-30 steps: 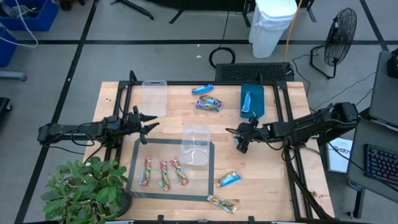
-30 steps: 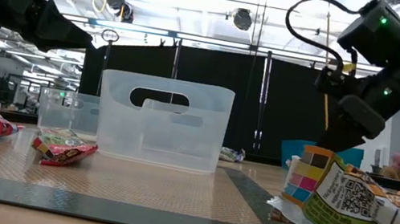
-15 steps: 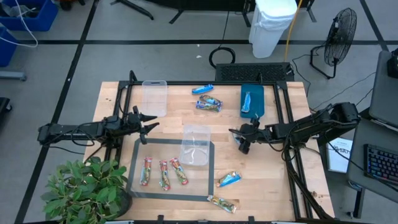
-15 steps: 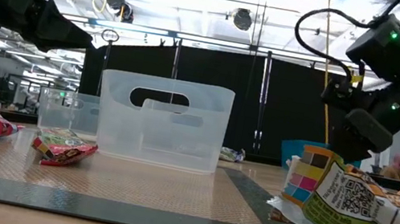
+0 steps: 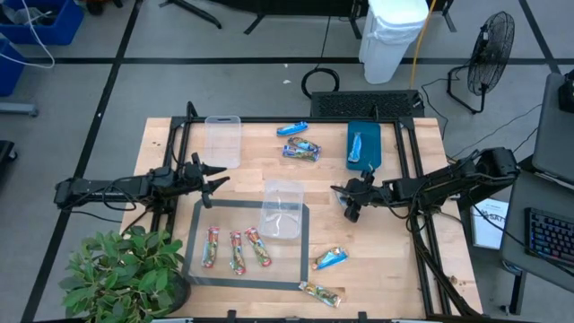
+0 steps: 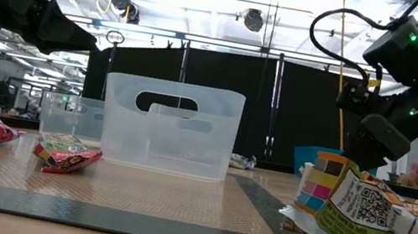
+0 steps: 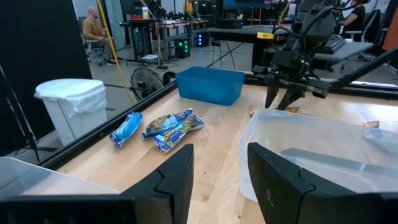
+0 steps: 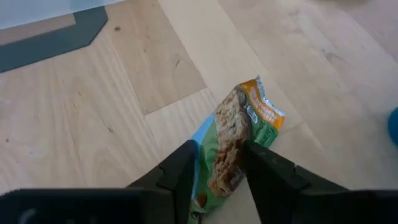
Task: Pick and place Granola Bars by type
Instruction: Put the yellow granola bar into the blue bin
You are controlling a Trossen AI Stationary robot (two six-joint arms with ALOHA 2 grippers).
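My right gripper point(image 5: 351, 206) slants down right of the table's middle, closing on a green-and-orange granola bar point(image 8: 249, 115) that lies on the wood; in the high view the gripper hides this bar. My left gripper point(image 5: 213, 184) hangs open and level at the table's left point(image 7: 221, 177), touching nothing. Three red-and-green bars point(image 5: 236, 251) lie on the grey mat point(image 5: 193, 242). A blue bar point(image 5: 330, 259) and a tan-gold bar point(image 5: 320, 292) lie near the front edge. More bars point(image 5: 300, 150) lie at the back, and a blue one point(image 5: 357, 144) lies in the teal tray point(image 5: 369, 135). My right gripper is closing to pinch the green-and-orange bar by its two long edges point(image 8: 235, 142) between the two fingers, toward the end nearer the wrist. The fingers come slanting down from the table's right side and straddle the bar's width. The bar's far end point(image 8: 264, 106) rests on the wood.
A clear tub point(image 5: 283, 208) stands on the mat's far right corner, just left of my right gripper. A second clear tub point(image 5: 222, 141) stands at the back left. A potted plant point(image 5: 121, 274) overhangs the front left corner. Black frame rails point(image 5: 408, 170) run along the table's sides.
My right arm's wrist has sunk a little toward the table over the bar in the first half second, then kept still.
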